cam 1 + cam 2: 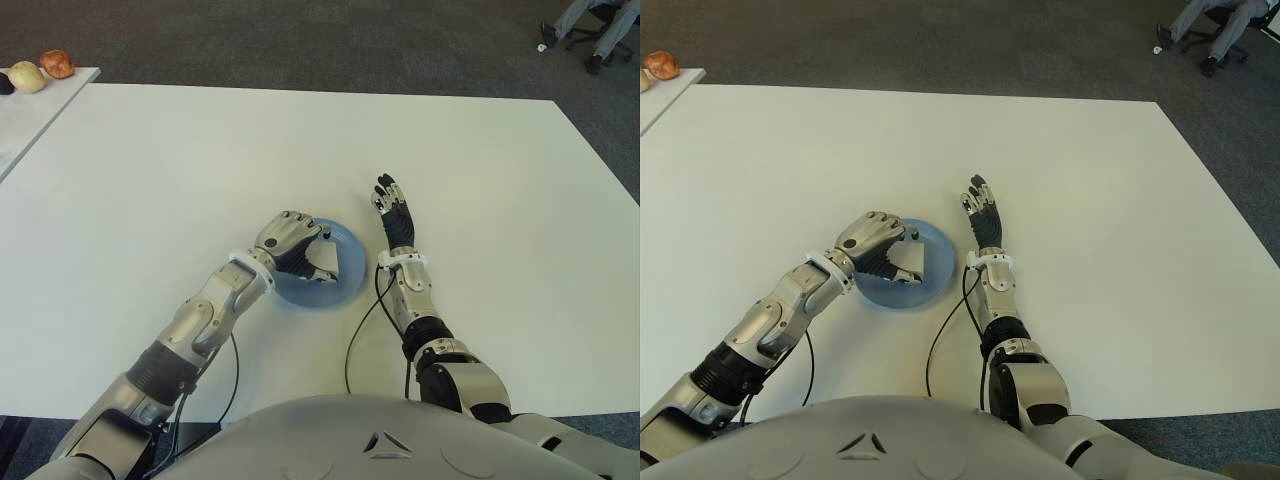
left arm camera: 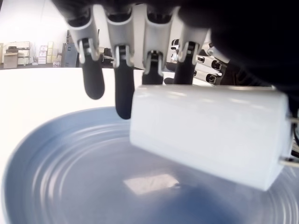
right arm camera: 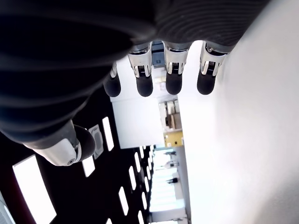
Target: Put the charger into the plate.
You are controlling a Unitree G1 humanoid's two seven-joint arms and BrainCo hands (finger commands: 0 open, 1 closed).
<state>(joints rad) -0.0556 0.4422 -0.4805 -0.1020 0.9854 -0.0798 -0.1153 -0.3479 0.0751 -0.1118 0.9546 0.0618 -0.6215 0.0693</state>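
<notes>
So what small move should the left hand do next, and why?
Probably lower a little and open the fingers. The left hand holds the white charger directly over the blue plate, seemingly just above its surface, so only the release remains. The right hand shows open beside the plate, to its right.

Looks like an office or lab room. Big white tabletop on dark grey carpet. At 1 o'clock, a seated person's legs on a wheeled office chair. At 10 o'clock, a second white table with a few round food-like items. The left wrist view shows stacked boxes along a far wall.
</notes>
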